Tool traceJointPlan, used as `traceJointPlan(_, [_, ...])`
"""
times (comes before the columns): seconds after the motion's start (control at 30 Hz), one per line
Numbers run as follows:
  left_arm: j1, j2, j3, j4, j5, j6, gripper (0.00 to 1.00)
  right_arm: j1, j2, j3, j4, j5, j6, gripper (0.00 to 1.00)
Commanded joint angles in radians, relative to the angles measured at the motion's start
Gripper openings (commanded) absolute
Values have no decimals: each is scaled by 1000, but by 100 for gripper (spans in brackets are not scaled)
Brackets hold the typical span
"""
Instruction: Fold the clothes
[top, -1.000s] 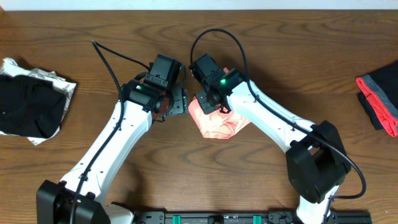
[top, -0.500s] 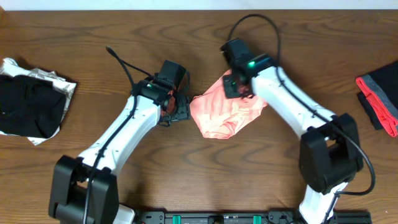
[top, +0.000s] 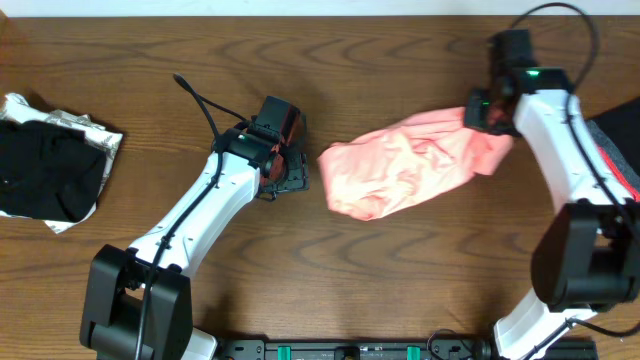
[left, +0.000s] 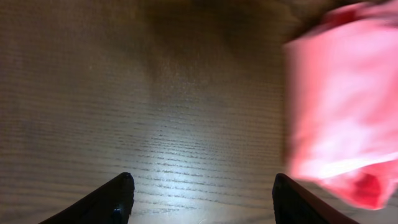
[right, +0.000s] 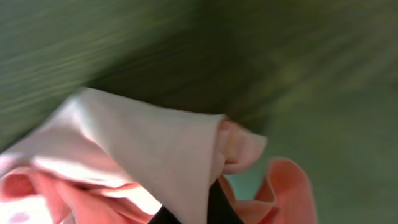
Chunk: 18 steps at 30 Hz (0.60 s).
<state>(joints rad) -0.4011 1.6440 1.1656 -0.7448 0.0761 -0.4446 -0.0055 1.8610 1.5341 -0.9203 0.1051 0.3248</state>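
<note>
Clamped in the right gripper (top: 485, 111), the shirt (top: 405, 172) could be dragged off the desk's right edge; the left gripper (left: 200, 190) is spread, empty.

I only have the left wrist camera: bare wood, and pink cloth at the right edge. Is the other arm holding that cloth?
Observer: Yes. The right claw is shut on the right end of the crumpled salmon-pink thin-fabric T-shirt.
Operator: Is the shirt lying flat?
Observer: No. It is bunched into a long wrinkled band, running from near the left claw across to the right claw.
Operator: Anything else on the table on my side?
Observer: A black garment lies on a crinkled silver-white sheet at the far left edge of the brown wooden table.
</note>
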Motion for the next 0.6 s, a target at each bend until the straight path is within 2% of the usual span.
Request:
traceJointPlan(0.0, [3, 3, -5, 2, 3, 10, 72, -89, -26, -5, -15, 22, -38, 1])
traceJointPlan(0.37, [3, 3, -5, 2, 3, 10, 72, -296, -27, -5, -37, 26, -71, 1])
traceJointPlan(0.57, [3, 3, -5, 2, 3, 10, 72, -298, -61, -2, -42, 21, -132, 1])
